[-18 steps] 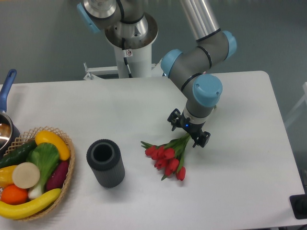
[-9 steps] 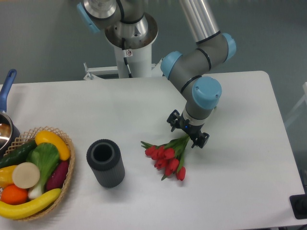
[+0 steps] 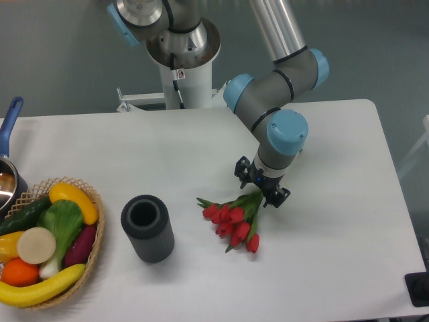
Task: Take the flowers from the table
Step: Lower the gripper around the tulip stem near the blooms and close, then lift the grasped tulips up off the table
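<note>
My pincer point(image 3: 262, 186) sits low over the stem end of the flowers point(image 3: 233, 220), fingers either side of the stems; I cannot tell whether they grip. The red buds lie on the table point(image 3: 335, 221), fanning out in front and left of my pincer.

Clearance, taken from the gripper point(image 3: 262, 186):

- Directly below and toward the camera: flowers point(image 3: 233, 219), stem end at the fingers, red buds fanned out on the table point(image 3: 335, 235).
- Left, apart from the buds: dark ribbed cylinder point(image 3: 147, 228), upright, open-topped; bare white strip between it and the buds.
- Far left edge: basket point(image 3: 90, 258) of produce; pot point(image 3: 8, 181) behind it.
- Right and right-forward: bare tabletop to the edge.
- Behind, above: the arm's own links point(image 3: 278, 80) and pedestal point(image 3: 184, 74).
</note>
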`<state>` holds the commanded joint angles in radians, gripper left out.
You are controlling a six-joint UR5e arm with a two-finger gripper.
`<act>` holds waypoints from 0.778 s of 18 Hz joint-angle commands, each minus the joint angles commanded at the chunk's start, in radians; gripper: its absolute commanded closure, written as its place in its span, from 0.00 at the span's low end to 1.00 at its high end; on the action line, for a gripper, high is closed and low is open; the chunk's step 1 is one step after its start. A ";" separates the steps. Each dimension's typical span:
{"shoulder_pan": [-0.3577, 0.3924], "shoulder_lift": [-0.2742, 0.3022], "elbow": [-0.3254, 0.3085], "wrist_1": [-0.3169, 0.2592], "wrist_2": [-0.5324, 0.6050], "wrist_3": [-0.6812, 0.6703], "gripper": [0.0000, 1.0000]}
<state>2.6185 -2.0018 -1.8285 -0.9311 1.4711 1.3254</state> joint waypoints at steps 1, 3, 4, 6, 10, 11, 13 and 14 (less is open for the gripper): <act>0.000 -0.002 0.000 0.002 0.000 -0.003 0.53; 0.000 -0.002 0.000 0.008 0.000 -0.003 0.60; 0.000 -0.002 0.002 0.008 0.000 -0.005 0.62; 0.000 0.000 0.002 0.008 0.000 -0.006 0.68; 0.000 0.000 0.006 0.006 -0.002 -0.008 0.72; 0.000 0.000 0.008 0.006 -0.002 -0.008 0.75; 0.000 0.002 0.008 0.005 -0.002 -0.009 0.79; 0.000 0.002 0.008 0.005 -0.002 -0.009 0.79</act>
<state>2.6185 -2.0003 -1.8208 -0.9265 1.4696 1.3162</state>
